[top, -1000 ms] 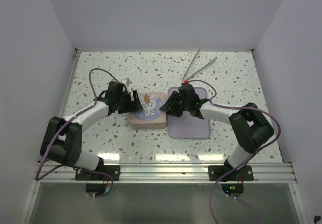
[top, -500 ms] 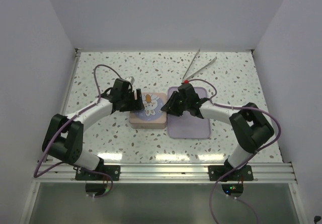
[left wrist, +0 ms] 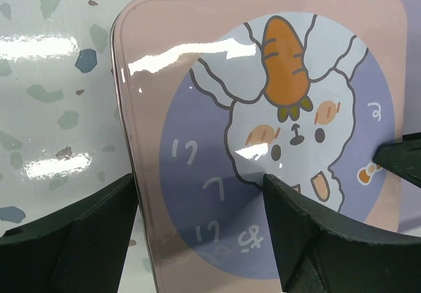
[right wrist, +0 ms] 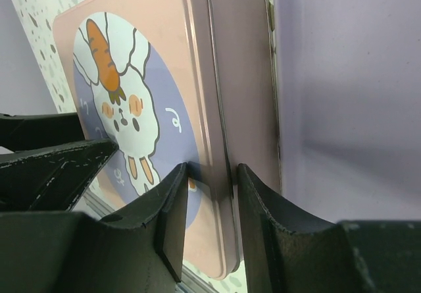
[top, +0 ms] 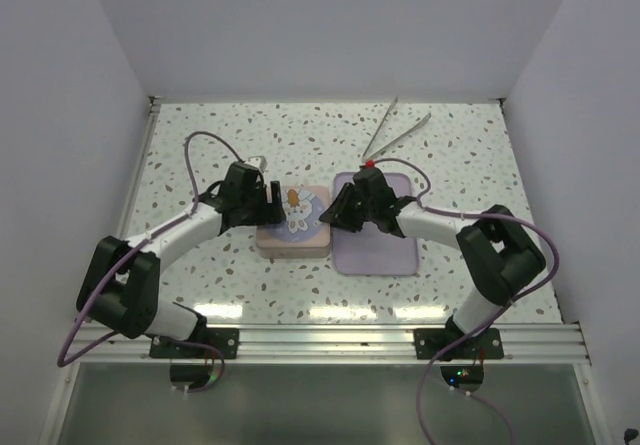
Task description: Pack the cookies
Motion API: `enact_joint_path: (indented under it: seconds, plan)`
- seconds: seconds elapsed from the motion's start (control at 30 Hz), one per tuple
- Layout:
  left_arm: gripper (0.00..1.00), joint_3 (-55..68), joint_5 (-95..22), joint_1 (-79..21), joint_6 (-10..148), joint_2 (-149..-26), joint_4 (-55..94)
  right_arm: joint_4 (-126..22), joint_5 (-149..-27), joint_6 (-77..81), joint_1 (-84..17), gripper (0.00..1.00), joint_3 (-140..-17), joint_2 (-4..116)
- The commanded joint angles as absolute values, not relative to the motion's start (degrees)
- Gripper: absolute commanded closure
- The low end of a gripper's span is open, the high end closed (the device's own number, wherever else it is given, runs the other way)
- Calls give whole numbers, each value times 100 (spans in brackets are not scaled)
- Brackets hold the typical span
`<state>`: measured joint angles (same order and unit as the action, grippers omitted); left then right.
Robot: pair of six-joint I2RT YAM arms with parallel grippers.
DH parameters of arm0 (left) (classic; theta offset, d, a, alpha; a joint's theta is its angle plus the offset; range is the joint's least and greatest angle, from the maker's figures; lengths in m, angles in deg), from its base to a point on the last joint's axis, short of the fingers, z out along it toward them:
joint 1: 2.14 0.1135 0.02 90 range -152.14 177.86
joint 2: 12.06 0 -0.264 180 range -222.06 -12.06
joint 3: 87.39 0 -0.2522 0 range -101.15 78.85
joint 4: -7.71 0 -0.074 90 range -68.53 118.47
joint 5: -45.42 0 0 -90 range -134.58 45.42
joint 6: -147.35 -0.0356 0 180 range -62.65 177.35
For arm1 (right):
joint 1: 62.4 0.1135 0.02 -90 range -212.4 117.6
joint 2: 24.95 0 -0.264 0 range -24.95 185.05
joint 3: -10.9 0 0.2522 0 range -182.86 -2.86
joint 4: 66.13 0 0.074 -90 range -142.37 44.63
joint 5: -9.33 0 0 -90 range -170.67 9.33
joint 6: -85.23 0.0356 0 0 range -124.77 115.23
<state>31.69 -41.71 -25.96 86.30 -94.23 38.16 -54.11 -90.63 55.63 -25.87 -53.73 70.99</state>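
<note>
A closed pink tin (top: 293, 223) with a rabbit-and-carrot lid sits mid-table. No cookies show in any view. My left gripper (top: 268, 203) is open at the tin's left edge. In the left wrist view the tin (left wrist: 263, 108) fills the frame, and the left gripper (left wrist: 200, 194) straddles the edge with one finger over the lid and one over the table. My right gripper (top: 333, 213) is at the tin's right edge. In the right wrist view the right gripper (right wrist: 212, 181) is closed on the tin's (right wrist: 151, 89) rim, one finger on the lid top and one on the side wall.
A lilac mat (top: 380, 247) lies to the right of the tin, also seen in the right wrist view (right wrist: 342, 95). Metal tongs (top: 395, 127) lie at the back of the speckled table. White walls enclose the table.
My left gripper has barely moved, staying at the tin's left edge. My right gripper has stayed at the tin's right edge.
</note>
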Motion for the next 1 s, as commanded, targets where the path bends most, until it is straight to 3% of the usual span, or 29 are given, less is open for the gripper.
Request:
enact_joint_path:
  seconds: [0.0, 0.17, 0.77, 0.97]
  plan:
    - [20, 3437, -4010, -2807, 8592, -9257, 4098, -4631, -9052, 5333, -2320, 78, -5102, 7270]
    - [17, 3429, -4176, -2807, 8618, -8994, 4326, -4385, -8955, 5227, -2303, 59, -5172, 7112]
    - [11, 3192, -4660, -2798, 8680, -8159, 5055, -3532, -8577, 4876, -2303, 21, -5419, 6287]
    - [9, 2832, -4915, -2798, 8680, -7746, 5469, -2962, -8419, 4744, -2294, 14, -5752, 5636]
